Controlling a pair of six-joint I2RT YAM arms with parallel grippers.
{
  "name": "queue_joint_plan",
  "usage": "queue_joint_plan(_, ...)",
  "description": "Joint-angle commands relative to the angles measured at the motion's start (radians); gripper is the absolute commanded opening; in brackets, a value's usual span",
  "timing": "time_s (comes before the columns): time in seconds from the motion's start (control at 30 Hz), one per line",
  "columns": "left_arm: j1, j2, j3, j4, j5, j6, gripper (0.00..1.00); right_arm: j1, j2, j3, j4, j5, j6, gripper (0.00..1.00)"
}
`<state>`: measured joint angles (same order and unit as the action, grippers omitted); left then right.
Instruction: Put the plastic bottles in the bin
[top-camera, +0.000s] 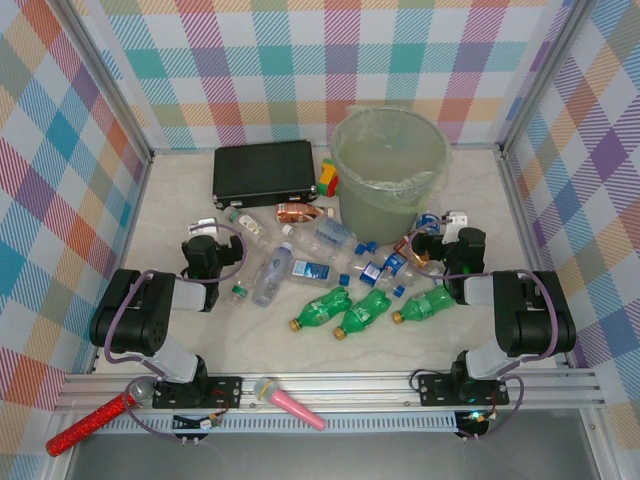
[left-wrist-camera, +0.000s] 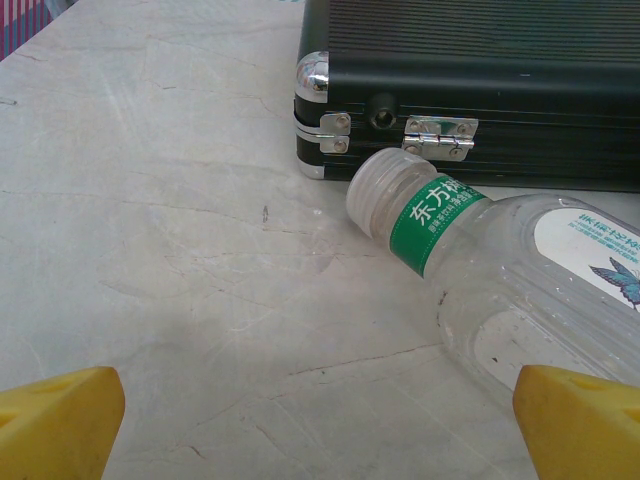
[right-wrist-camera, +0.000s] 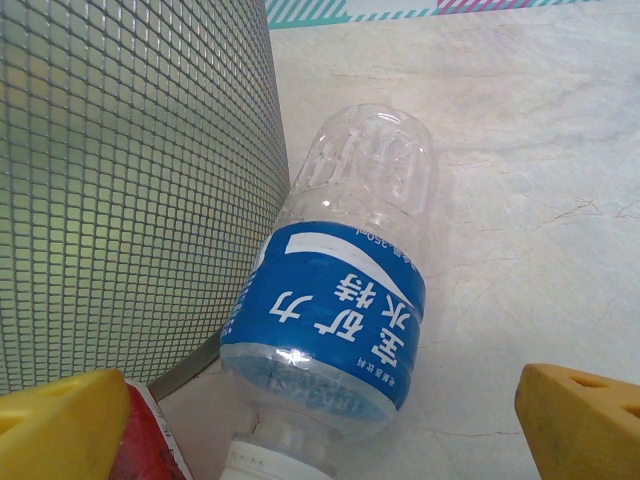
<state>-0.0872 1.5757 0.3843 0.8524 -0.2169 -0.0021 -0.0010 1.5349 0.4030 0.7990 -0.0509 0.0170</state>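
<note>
Several plastic bottles lie scattered mid-table between my arms: three green ones (top-camera: 362, 312) in front, clear blue-labelled ones (top-camera: 325, 240) behind them, and a copper-labelled one (top-camera: 300, 212). The pale-green bin (top-camera: 390, 170) stands upright at the back. My left gripper (top-camera: 205, 232) is open over bare table (left-wrist-camera: 320, 420); a clear bottle with a green neck label (left-wrist-camera: 500, 270) lies just right of it. My right gripper (top-camera: 447, 228) is open too (right-wrist-camera: 320, 415), with a blue-labelled bottle (right-wrist-camera: 335, 310) lying between its yellow fingers (right-wrist-camera: 580, 420), untouched, against the bin's wall (right-wrist-camera: 130, 180).
A flat black case (top-camera: 265, 172) lies left of the bin, and its latch side (left-wrist-camera: 480, 90) faces my left gripper. A pink stick (top-camera: 292, 403) and a red glittery stick (top-camera: 90, 422) rest on the front rail. Checkered walls enclose the table.
</note>
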Motion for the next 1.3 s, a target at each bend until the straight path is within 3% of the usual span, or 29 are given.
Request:
queue_joint_plan(0.0, 0.001, 0.002, 0.019, 0.02, 0.016, 0.016, 0.99, -0.005, 0.001, 0.019, 0.009, -0.02, -0.011, 0.99)
queue_joint_plan(0.4, 0.001, -0.016, 0.026, -0.001, -0.005, 0.006, 1.0, -0.006, -0.003, 0.014, 0.015, -0.015, -0.01, 0.99)
queue_joint_plan(0.5, 0.004, -0.095, 0.086, -0.179, -0.091, -0.034, 1.0, -0.006, -0.064, 0.013, -0.034, 0.01, 0.0, 0.99)
queue_joint_plan(0.6, 0.004, -0.168, 0.178, -0.395, -0.143, -0.06, 0.99, -0.006, -0.18, 0.052, -0.226, 0.069, 0.039, 0.99)
queue_joint_plan(0.77, 0.006, -0.253, 0.384, -0.784, -0.269, -0.217, 1.0, -0.006, -0.338, 0.068, -0.373, 0.12, 0.141, 0.99)
queue_joint_plan(0.9, 0.008, -0.313, 0.538, -1.05, -0.221, -0.367, 1.0, -0.005, -0.484, 0.105, -0.548, 0.146, 0.274, 0.99)
queue_joint_plan(1.03, 0.01, -0.363, 0.644, -1.233, -0.078, -0.434, 1.0, -0.007, -0.628, 0.235, -0.935, 0.226, 0.573, 0.99)
queue_joint_plan(1.17, 0.0, -0.447, 0.642, -1.282, 0.098, -0.487, 1.0, -0.007, -0.716, 0.29, -1.086, 0.113, 0.59, 0.99)
queue_joint_plan(1.27, -0.058, -0.514, 0.606, -1.31, 0.161, -0.531, 1.0, -0.007, -0.771, 0.307, -1.169, 0.03, 0.614, 0.99)
